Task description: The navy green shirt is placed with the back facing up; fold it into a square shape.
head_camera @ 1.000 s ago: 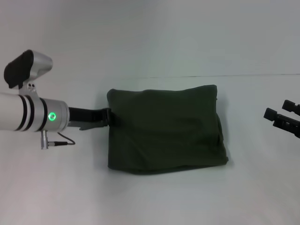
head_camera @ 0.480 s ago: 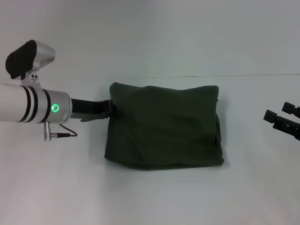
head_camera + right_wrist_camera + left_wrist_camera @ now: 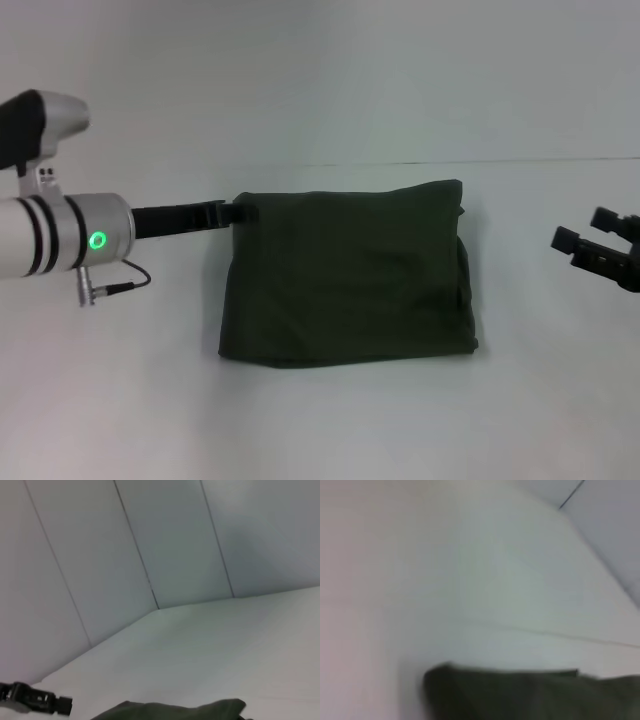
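Here the navy green shirt (image 3: 348,275) lies flat in the middle of the white table (image 3: 330,420). It is folded into a fat block that is a bit wider than it is deep, so its long way runs from the robot's left to its right. Only plain dark green cloth shows on top. Its far edge lies close to a seam in the table top. The near edge looks thick, with layers one on top of the other. The left pincer (image 3: 238,212) reaches in from the left side and sits at the far left corner of the shirt. I cannot tell if it is pinching the cloth or has let go. The right pincer (image 3: 580,243) hangs well away from the shirt on the right side, with its two dark tips spread apart and nothing in them.
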Controlling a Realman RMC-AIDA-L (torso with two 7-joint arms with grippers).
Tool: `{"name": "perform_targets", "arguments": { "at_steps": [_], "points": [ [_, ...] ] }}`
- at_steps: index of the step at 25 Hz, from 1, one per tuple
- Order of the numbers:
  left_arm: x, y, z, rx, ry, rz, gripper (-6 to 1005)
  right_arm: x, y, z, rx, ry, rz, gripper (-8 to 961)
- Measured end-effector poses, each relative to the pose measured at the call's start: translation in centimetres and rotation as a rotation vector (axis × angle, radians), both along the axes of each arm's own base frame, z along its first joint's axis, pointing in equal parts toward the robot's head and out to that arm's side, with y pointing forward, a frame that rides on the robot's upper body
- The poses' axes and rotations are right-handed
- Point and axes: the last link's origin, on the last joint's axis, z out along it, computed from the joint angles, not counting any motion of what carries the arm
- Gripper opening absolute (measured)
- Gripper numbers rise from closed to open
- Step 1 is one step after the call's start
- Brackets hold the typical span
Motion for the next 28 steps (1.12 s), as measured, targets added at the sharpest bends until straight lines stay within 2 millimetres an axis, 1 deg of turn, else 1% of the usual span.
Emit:
{"name": "perform_targets", "arguments": {
  "at_steps": [2,4,7,9,11,14,15,16,18,23,28],
  "points": [
    [0.3,-0.9,0.2,0.029,-0.018,-0.126,414,-0.7,0.4,0.0,-0.009,-0.010,0.033,941],
    [0.9,-2.0,0.3,0.047,-0.040,-0.272,509,-1.5,0.9,-0.2,-0.028,-0.030,0.083,941],
    [1.4,-4.2,0.4,0.049,-0.068,-0.498,652,-3.1,1.5,-0.6,-0.068,-0.066,0.170,941],
    [1.7,-6.1,0.2,0.038,-0.086,-0.666,692,-4.2,1.7,-1.1,-0.103,-0.088,0.238,941],
    [1.6,-7.3,0.2,0.040,-0.092,-0.743,733,-5.2,1.7,-1.6,-0.139,-0.109,0.307,941],
    [0.7,-8.7,-0.2,0.029,-0.089,-0.793,793,-6.4,1.4,-2.5,-0.196,-0.143,0.401,941],
    [0.5,-9.1,-0.4,0.018,-0.092,-0.798,813,-6.9,1.3,-3.0,-0.232,-0.170,0.440,941],
    [0.2,-9.5,-0.6,0.008,-0.093,-0.802,834,-6.9,1.3,-3.0,-0.232,-0.170,0.440,941],
    [-0.2,-10.0,-0.8,0.000,-0.088,-0.805,874,-7.1,1.2,-3.6,-0.255,-0.195,0.470,941],
    [-0.7,-10.4,-1.3,-0.008,-0.078,-0.808,934,-7.5,1.1,-4.6,-0.269,-0.230,0.508,941],
    [-0.9,-10.5,-1.2,-0.010,-0.069,-0.805,934,-7.7,1.2,-4.8,-0.273,-0.234,0.518,941]
  ]
}}
